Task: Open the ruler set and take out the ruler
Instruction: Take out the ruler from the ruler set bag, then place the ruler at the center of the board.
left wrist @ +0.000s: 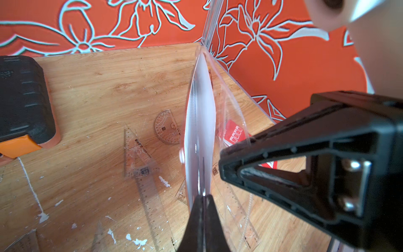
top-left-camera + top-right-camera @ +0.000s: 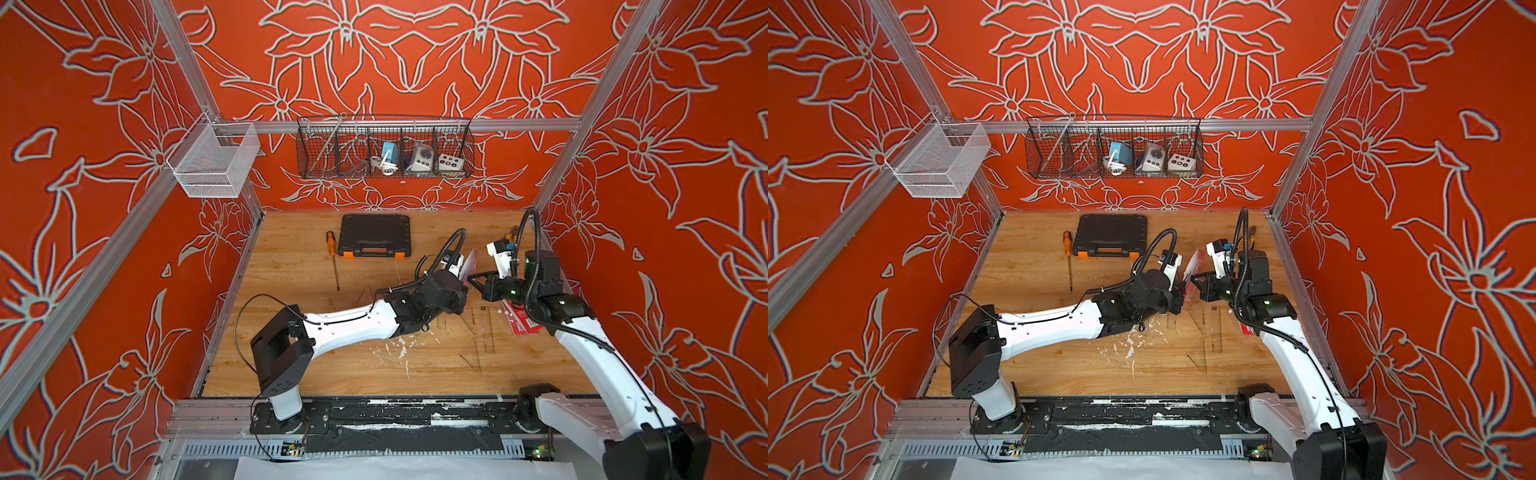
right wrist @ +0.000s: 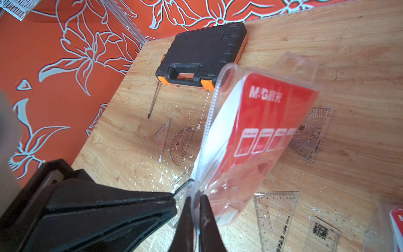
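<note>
Packaging fills the gap between the arms in both top views: the clear plastic ruler-set pouch with a red card insert hangs in the air above the wooden tabletop, well apart from the black and orange tool case and the orange-handled screwdriver. The left gripper and the right gripper meet at its lower edge, and a 2nd red pack lies flat under the right arm. In the left wrist view the left gripper is pinched together on the thin edge of the pouch, whose white card back is seen almost edge-on. A clear protractor and a clear set square lie loose on the tabletop beyond. In the right wrist view the right gripper is likewise clamped on a fold of film at the pouch's corner, with the left gripper's tip just beside it. Whether a ruler is inside I cannot tell. The pouch looks very light, glossy and slippery. Its film is floppy but stiffened by the card, so it will likely twist rather than tear. The best hold seems to be 1 wall of film per gripper beside the beaded closure strip, drawn apart gently, since a clear ruler would be rigid, thin and brittle.
</note>
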### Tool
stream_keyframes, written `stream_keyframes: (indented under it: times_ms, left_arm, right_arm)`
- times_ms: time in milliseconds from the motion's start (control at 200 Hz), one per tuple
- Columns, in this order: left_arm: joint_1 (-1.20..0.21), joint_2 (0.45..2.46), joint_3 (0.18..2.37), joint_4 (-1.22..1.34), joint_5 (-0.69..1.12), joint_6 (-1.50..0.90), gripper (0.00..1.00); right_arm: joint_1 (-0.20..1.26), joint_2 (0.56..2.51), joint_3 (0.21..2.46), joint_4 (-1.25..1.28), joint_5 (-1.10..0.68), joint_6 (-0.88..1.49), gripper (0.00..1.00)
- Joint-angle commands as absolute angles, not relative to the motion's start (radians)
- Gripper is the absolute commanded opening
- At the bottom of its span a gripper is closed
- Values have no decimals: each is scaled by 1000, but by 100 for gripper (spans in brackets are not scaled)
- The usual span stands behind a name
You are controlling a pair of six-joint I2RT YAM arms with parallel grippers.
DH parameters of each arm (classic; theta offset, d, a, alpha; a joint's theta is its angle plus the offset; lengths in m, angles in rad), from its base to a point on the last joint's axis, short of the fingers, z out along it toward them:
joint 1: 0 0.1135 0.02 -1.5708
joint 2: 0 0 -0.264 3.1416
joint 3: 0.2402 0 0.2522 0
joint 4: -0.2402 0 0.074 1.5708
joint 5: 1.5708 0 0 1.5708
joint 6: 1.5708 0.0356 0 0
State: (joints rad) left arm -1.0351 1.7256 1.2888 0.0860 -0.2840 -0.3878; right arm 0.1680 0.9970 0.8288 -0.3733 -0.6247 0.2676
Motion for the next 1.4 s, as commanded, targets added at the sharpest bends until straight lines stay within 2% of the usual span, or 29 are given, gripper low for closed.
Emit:
stream_keyframes:
  times_ms: [0,450,786,906,1126,1396]
  left_arm:
    - [-1040,1711,1317,84,-320,-372,0]
    - [-1040,1666,1346,95,-359,-358,0]
    - [-1033,1424,1209,59,-338,-332,0]
    - [-1001,1293,1120,70,-229,-361,0]
    - [-892,1151,934,87,131,-462,0]
    - [-868,1167,715,211,380,-554,0]
  right_arm:
    - [172,1007,818,-360,-611,249,0]
    - [173,1021,780,-325,-590,253,0]
    - [171,1020,786,-342,-539,240,0]
    - [170,1023,796,-358,-526,228,0]
    - [171,1018,812,-377,-525,221,0]
    - [170,1005,828,-406,-522,212,0]
